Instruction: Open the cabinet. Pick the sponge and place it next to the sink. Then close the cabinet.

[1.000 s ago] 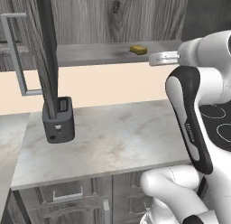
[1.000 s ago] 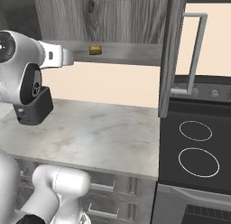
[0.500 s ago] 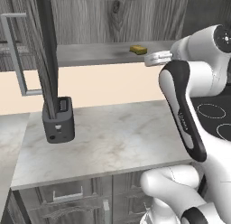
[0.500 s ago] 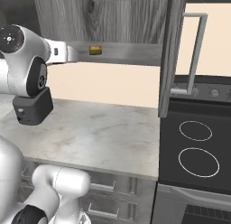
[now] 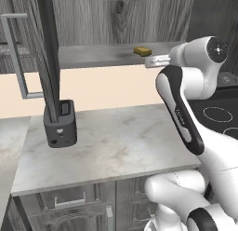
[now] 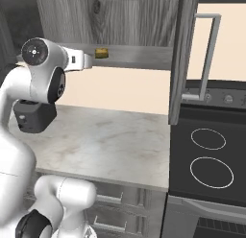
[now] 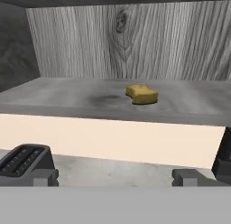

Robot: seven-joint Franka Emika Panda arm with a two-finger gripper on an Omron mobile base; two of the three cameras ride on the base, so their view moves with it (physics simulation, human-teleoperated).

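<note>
Two doors of the cabinet open — reaching for sponge (on shelf); tool spread wide, empty — next, advance, close.

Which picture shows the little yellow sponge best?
The hand view: the sponge sits large and unblocked on the cabinet shelf. Both base views show it as a tiny yellow speck just beyond the gripper.
</note>
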